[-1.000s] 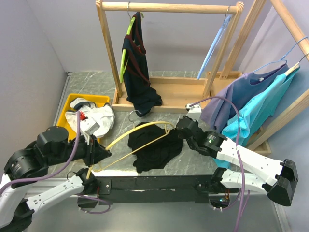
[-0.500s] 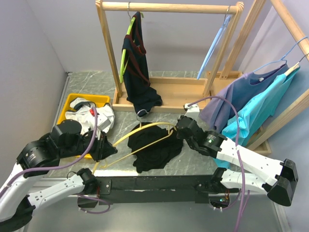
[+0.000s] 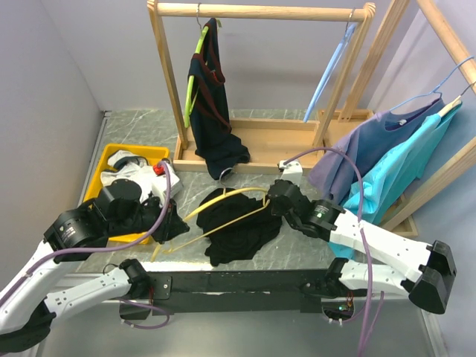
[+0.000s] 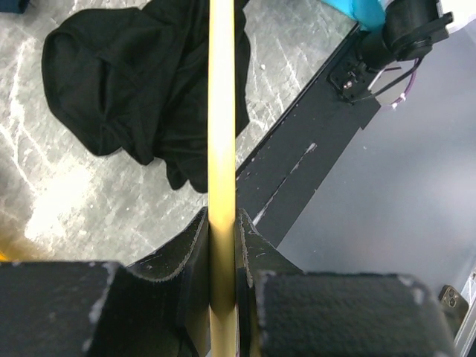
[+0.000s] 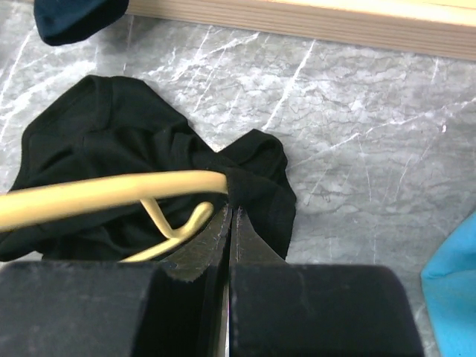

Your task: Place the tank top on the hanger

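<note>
The black tank top lies crumpled on the marble table between the arms. The yellow hanger slants over it, with its metal hook at the far side. My left gripper is shut on the hanger's left end. In the left wrist view the yellow bar runs straight out from the shut jaws of the left gripper, and the tank top lies beyond. My right gripper is shut on a fold of the tank top. The hanger's right tip goes into that fold just above the right gripper.
A wooden rack stands behind, holding a navy garment with red trim on a lime-green hanger and a light-blue hanger. A yellow bin holds a white cloth at left. Purple and teal shirts hang at right.
My left arm has moved right and away from me with the hanger, pushing its bar further across the tank top. My right gripper has shifted slightly left and stays shut on the fabric.
</note>
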You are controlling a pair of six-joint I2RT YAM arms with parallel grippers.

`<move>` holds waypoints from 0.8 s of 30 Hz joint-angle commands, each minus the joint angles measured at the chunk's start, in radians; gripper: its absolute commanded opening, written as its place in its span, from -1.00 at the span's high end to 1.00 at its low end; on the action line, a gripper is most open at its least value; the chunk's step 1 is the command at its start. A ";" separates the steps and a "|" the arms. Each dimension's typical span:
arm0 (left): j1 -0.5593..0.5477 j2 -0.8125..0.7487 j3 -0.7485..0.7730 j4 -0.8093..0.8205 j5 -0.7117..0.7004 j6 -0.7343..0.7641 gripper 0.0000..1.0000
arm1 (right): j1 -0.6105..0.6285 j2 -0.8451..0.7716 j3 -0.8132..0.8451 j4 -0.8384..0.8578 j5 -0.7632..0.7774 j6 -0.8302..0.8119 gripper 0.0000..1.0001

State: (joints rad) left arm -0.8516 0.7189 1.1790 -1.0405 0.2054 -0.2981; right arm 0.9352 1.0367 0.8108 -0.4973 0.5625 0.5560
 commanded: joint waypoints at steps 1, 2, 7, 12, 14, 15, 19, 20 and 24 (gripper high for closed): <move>-0.003 -0.030 -0.024 0.086 0.043 0.002 0.98 | -0.003 0.023 0.080 -0.003 0.025 -0.004 1.00; -0.004 -0.032 -0.030 0.091 0.043 -0.004 0.98 | -0.003 0.026 0.091 -0.004 0.028 -0.007 1.00; -0.004 -0.047 -0.073 0.149 0.055 -0.015 0.98 | 0.007 0.048 0.157 -0.001 -0.016 -0.047 1.00; -0.006 -0.061 -0.100 0.207 -0.079 -0.021 0.98 | 0.054 0.065 0.162 -0.024 0.002 -0.035 1.00; -0.006 -0.076 -0.126 0.241 -0.089 -0.003 0.98 | 0.063 0.060 0.151 -0.029 0.010 -0.025 1.00; -0.006 -0.084 -0.139 0.275 -0.092 0.005 0.98 | 0.065 0.059 0.140 -0.033 0.011 -0.021 1.00; -0.007 -0.090 -0.168 0.290 -0.063 0.054 0.98 | 0.057 0.043 0.117 -0.053 0.062 -0.004 1.00; -0.007 -0.084 -0.173 0.293 -0.025 0.056 0.98 | 0.050 0.043 0.117 -0.069 0.076 0.011 1.00; -0.018 -0.075 -0.168 0.264 -0.012 0.053 0.98 | -0.015 0.059 0.146 -0.092 0.086 0.010 1.00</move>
State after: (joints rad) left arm -0.8589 0.6430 0.9989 -0.8562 0.1566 -0.2729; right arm 0.9672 1.0977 0.9333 -0.5621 0.5934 0.5518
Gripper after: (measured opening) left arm 0.187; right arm 0.009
